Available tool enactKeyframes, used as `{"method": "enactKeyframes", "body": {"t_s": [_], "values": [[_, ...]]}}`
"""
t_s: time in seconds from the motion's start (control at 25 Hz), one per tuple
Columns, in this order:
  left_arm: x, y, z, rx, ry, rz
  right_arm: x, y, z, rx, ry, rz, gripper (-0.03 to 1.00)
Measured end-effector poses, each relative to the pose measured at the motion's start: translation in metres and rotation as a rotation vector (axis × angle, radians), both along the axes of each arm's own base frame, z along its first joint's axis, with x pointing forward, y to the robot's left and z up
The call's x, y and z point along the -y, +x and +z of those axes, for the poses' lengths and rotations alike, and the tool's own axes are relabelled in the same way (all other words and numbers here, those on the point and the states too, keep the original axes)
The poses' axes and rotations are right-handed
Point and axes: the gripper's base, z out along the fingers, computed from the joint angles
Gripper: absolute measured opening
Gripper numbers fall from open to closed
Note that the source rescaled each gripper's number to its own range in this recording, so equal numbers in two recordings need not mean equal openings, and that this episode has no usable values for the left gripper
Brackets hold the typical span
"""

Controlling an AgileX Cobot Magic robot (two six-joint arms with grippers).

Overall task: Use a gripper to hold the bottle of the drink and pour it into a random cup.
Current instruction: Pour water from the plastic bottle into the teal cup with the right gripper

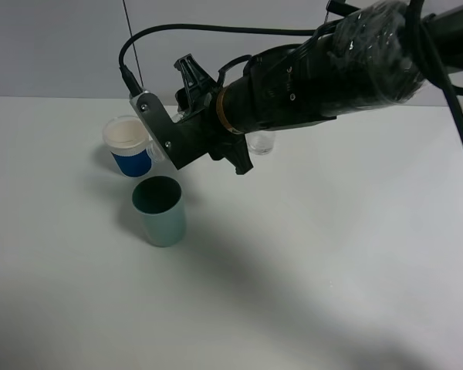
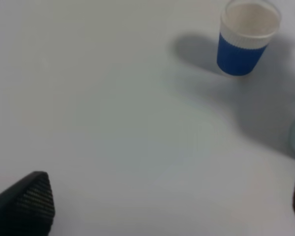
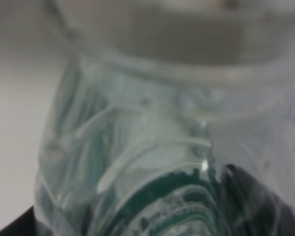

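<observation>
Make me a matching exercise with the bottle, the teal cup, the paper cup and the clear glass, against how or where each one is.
1 bottle
2 teal cup
3 paper cup
4 clear glass

A partly hidden behind the arm
B wears a blue sleeve
C held in the right gripper
D closest to the high camera

Pairs: 1-C, 2-D, 3-B, 4-A

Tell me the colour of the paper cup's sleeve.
Blue sleeve; left wrist view shows it best.
</observation>
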Motion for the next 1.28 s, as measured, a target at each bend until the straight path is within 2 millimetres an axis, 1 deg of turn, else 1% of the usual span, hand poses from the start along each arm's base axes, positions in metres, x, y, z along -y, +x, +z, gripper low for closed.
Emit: {"method": "enactKeyframes", "body": {"t_s": [0.44,0.76,1.08,1.28], "values": [[0.0000,0.0000,0.0000,0.000,0.000,0.000,0.0027,0.0012,-0.0007,0.010,-0.032,-0.016,0.00],[0.0000,0.0000,0.0000,0.000,0.000,0.000,-0.0027,-0.0052,-0.0011,0.012,-0.042,-0.003,0.00],[0.0000,0.0000,0.0000,0.000,0.000,0.000,0.0036,-0.0031,-0.0029,0.002,-0.080,-0.073,0.00],[0.0000,0.0000,0.0000,0.000,0.000,0.000,0.0022,-0.0053,-0.0032,0.000,-0.087,-0.077,0.00]]}}
